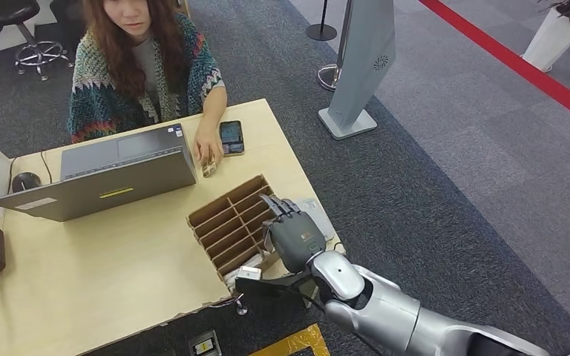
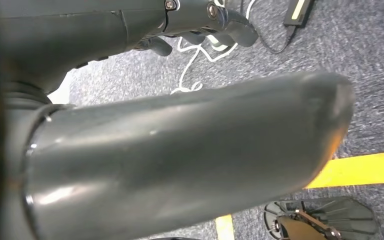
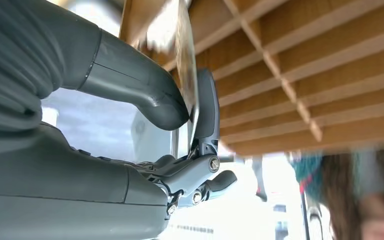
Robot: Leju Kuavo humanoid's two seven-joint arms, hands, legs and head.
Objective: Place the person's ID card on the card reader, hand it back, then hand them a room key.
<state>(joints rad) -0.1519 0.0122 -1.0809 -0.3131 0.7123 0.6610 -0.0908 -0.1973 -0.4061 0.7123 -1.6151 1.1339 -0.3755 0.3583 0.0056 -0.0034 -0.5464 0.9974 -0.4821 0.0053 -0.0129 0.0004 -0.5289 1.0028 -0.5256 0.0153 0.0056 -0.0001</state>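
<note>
The pale wooden tabletop (image 1: 119, 259) carries an open grey laptop (image 1: 111, 174) at its far left, where a person (image 1: 145, 63) sits with one hand beside a dark phone (image 1: 231, 137). Near the right edge stands a cardboard slotted box (image 1: 226, 222). The right hand (image 1: 293, 233) hovers over its right side; the right wrist view shows its thumb and a finger pinching a thin card (image 3: 187, 75). The left hand (image 2: 200, 25) hangs above the carpet, fingers curled in, holding nothing.
</note>
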